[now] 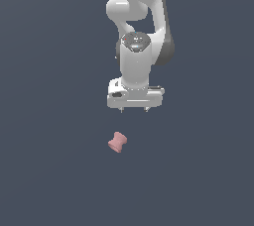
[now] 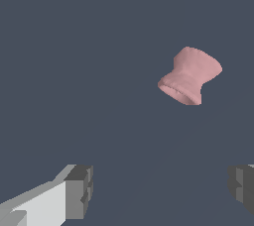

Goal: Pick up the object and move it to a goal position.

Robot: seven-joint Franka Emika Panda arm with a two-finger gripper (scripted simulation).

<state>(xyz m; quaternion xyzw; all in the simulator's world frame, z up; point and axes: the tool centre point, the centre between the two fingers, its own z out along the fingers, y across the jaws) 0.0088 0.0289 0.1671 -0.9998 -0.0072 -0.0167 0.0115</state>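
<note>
The object, a small matte pink spool (image 1: 117,142) with a narrow waist and flared ends, lies on the dark grey floor, tilted. My white gripper (image 1: 134,110) points down, a little toward the exterior view's right of the spool, with a clear gap in the picture between the two. Its fingers are wide apart and hold nothing. In the wrist view the spool (image 2: 190,76) lies apart from the gripper (image 2: 163,188), whose two grey fingertips (image 2: 79,190) show at the picture's edge with only floor between them.
The flat dark grey floor (image 1: 49,170) fills both views. The white arm (image 1: 139,31) rises behind the gripper. No goal marker shows.
</note>
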